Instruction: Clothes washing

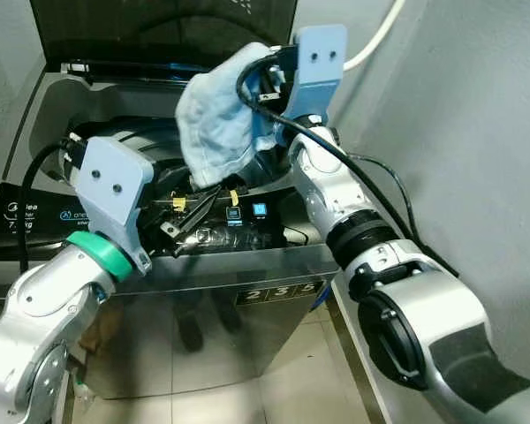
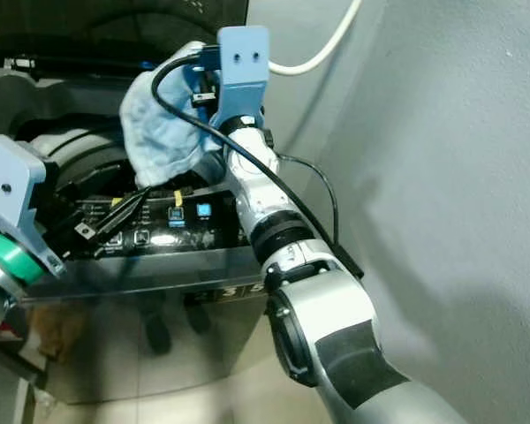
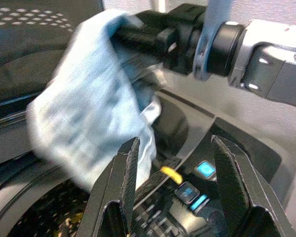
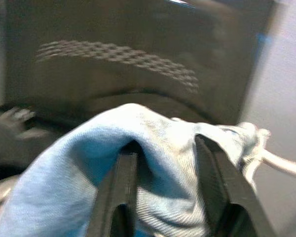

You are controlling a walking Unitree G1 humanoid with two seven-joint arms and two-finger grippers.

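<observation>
Open washing machine [image 1: 247, 256], one blue cloth [image 1: 216, 119] above.

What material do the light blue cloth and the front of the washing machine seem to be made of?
Light blue cloth, held by the right end effector: soft woven cotton, probably denim; matte, with fine diagonal ribbing and limp folds.
Washing machine front: smooth, glossy metal or coated panel; it reflects the floor like a dull mirror.

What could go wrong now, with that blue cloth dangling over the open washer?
1. The light blue cloth hangs from the right gripper above the washing machine; its lower edge sits near the control panel, so on release it might drape over the rim rather than drop into the drum.
2. The open left gripper waits close below and could snag the cloth.
</observation>
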